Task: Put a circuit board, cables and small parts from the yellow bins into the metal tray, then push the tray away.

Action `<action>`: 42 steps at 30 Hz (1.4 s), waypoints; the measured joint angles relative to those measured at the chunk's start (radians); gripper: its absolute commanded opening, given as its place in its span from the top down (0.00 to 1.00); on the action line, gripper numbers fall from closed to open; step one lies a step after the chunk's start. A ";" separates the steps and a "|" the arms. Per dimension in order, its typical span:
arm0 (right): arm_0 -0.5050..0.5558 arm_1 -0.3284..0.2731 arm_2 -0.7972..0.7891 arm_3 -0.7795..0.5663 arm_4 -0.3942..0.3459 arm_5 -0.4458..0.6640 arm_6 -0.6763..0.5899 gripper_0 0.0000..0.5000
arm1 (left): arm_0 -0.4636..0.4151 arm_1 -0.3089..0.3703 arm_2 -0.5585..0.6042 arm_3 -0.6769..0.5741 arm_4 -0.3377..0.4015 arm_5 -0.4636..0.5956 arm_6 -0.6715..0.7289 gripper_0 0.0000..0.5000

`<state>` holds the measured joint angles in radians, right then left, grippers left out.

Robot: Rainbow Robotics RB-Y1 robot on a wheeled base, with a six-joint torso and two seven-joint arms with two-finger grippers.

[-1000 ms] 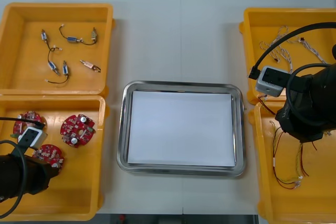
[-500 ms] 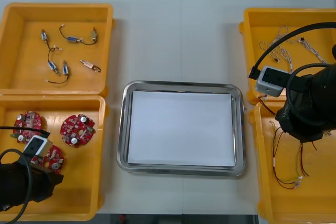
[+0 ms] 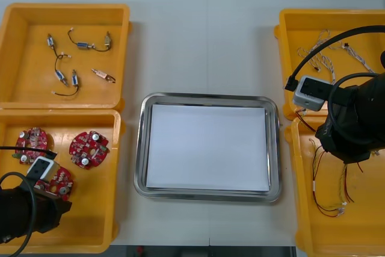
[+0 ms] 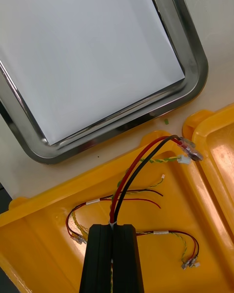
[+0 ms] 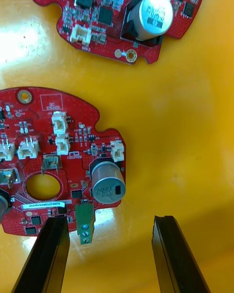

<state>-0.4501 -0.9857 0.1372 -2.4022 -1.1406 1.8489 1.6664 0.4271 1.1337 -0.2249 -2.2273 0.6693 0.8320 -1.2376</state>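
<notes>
At the left edge of the table (image 3: 180,28), the far left bin (image 3: 24,16) is holding several small metal parts (image 3: 60,76). Just nearer, the near left bin (image 3: 90,227) is holding three round red circuit boards (image 3: 89,148). I am positioning my left gripper (image 5: 111,254) low over this bin, above the nearest circuit board (image 5: 58,166). Its fingers (image 5: 41,256) are standing apart and released, gripping nothing. The board's green terminal block (image 5: 85,222) is lying between them, close to one finger.

At the centre, the metal tray (image 3: 142,148) is sitting between the bins, with its inside white and bare.

On the right, my right gripper (image 4: 112,259) is hanging above the near right bin (image 3: 301,209), close to its far rim. Its fingers are pressed together, pinching a red and black cable (image 4: 141,161). That cable is rising from between the fingertips, and its connector end is reaching the rim nearest the tray. More red and yellow cables (image 3: 331,203) are lying loose on this bin's floor. Beyond it, the far right bin (image 3: 289,22) is holding pale twisted cables (image 3: 325,46).
</notes>
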 measured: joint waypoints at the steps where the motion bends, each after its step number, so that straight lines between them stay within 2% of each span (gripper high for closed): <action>1: 0.000 0.000 0.000 0.000 0.000 0.000 0.000 1.00 | -0.001 0.000 -0.004 0.003 -0.002 -0.001 0.000 0.00; 37: 0.000 0.000 0.000 -0.001 0.000 0.000 0.000 1.00 | -0.037 0.001 -0.044 0.031 0.000 -0.001 0.000 0.00; 38: 0.000 0.000 0.000 -0.001 0.000 0.000 0.000 1.00 | -0.041 0.001 -0.048 0.034 0.000 -0.001 0.000 0.27; 39: 0.000 0.000 0.000 -0.001 0.000 0.000 0.000 1.00 | -0.044 0.001 -0.051 0.036 -0.001 -0.001 0.000 1.00; 42: 0.000 0.000 0.000 -0.001 0.000 0.000 0.000 1.00 | -0.048 0.001 -0.055 0.041 -0.004 -0.004 0.000 1.00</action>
<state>-0.4502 -0.9858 0.1372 -2.4028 -1.1406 1.8489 1.6663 0.3792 1.1344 -0.2802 -2.1859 0.6658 0.8281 -1.2376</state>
